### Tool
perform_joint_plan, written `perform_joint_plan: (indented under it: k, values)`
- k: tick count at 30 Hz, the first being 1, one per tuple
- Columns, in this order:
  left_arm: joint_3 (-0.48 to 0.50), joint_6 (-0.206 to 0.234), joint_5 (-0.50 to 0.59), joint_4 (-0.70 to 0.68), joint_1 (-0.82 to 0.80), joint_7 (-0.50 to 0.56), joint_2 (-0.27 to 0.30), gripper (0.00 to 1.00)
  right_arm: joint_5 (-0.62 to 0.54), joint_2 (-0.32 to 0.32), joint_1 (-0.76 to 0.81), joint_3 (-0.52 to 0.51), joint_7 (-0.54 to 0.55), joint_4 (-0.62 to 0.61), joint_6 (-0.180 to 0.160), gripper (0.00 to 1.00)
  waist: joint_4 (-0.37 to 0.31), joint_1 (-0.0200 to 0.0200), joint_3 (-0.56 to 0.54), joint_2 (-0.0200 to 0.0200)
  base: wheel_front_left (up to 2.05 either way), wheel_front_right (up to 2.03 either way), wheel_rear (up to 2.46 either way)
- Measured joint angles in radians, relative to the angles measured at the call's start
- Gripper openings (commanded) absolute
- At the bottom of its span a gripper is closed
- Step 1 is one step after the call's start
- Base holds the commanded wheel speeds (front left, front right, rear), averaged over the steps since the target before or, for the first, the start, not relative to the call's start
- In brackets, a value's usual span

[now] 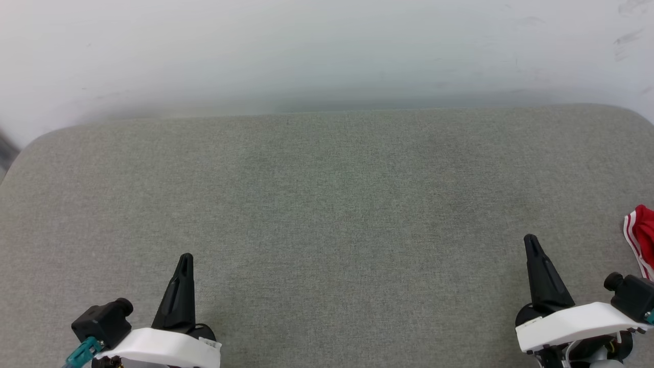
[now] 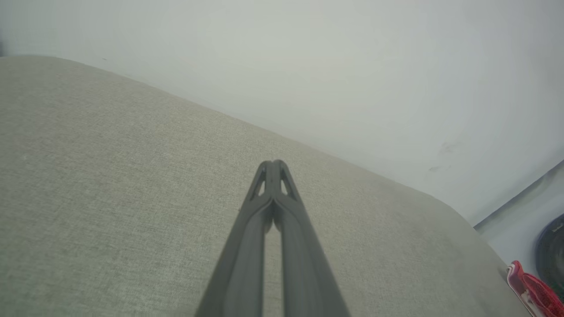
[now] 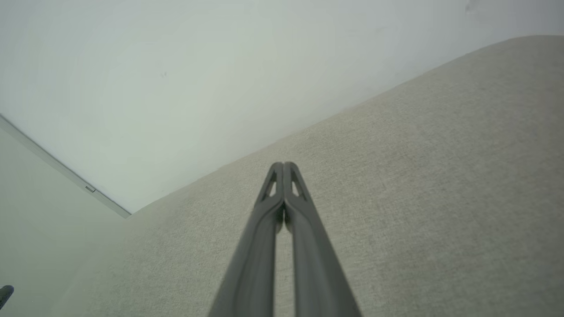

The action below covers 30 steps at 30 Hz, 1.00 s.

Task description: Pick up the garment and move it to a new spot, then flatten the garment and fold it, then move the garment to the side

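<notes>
Both finger pairs pressed shut, tips together, gripping nothing. Left fingers (image 1: 184, 266) and right fingers (image 1: 534, 250) well apart over grey fabric bench (image 1: 327, 204), bare cloth between them. Garment (image 1: 643, 230) (red, white-striped trim, cut off by frame edge) lies on bench near right fingers, on their outer side, not touching. Pale wall (image 1: 327, 51) rises beyond fingertips.

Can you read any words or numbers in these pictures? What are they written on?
No text can be read anywhere.
The garment: a red edge with white stripes shows, no letters on that part.
The grey cushion and the white wall: no writing, just faint scuffs on the wall.
</notes>
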Motion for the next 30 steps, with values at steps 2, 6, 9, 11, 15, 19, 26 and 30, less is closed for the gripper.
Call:
perform_joint_plan:
  k: [2, 6, 9, 11, 15, 19, 26, 30]
  values:
    - [0.000, 0.000, -0.034, 0.006, -0.002, 0.006, 0.002, 0.00, 0.032, -0.001, -0.001, -0.001, 0.005, 0.004, 0.000, 0.00, 0.000, 0.0000, -0.001, 0.0000, 0.00, 0.00, 0.00]
    - [0.002, 0.000, -0.100, 0.019, -0.010, 0.021, 0.004, 0.00, 0.094, -0.003, -0.003, -0.003, 0.016, 0.012, 0.000, 0.00, 0.000, -0.0001, -0.003, 0.0000, 0.00, 0.00, 0.00]
    - [0.003, 0.000, -0.149, 0.025, -0.020, 0.031, 0.005, 0.00, 0.137, -0.004, -0.008, -0.005, 0.024, 0.017, 0.000, 0.00, 0.000, 0.0000, -0.004, 0.0000, 0.00, 0.00, 0.00]
    - [0.003, 0.000, -0.180, 0.030, -0.021, 0.038, 0.007, 0.00, 0.168, -0.004, -0.014, -0.006, 0.027, 0.019, 0.000, 0.00, 0.000, 0.0000, -0.005, 0.0000, 0.00, 0.00, 0.00]
    - [0.005, 0.000, -0.239, 0.037, -0.024, 0.050, 0.009, 0.00, 0.224, -0.006, -0.015, -0.009, 0.036, 0.026, 0.000, 0.00, 0.000, 0.0000, -0.007, 0.0000, 0.00, 0.00, 0.00]
    - [0.008, 0.000, -0.297, 0.046, -0.036, 0.062, 0.011, 0.00, 0.277, -0.007, -0.017, -0.011, 0.047, 0.033, 0.000, 0.00, 0.000, 0.0000, -0.008, 0.0000, 0.00, 0.00, 0.00]
    - [0.014, -0.001, -0.392, 0.059, -0.042, 0.084, 0.013, 0.00, 0.366, -0.008, -0.023, -0.015, 0.061, 0.044, 0.000, 0.00, 0.000, 0.0000, -0.012, 0.0000, 0.00, 0.00, 0.00]
    - [0.019, -0.001, -0.443, 0.065, -0.047, 0.095, 0.013, 0.00, 0.413, -0.009, -0.028, -0.018, 0.070, 0.049, 0.000, 0.00, 0.000, 0.0000, -0.013, 0.0000, 0.00, 0.00, 0.00]
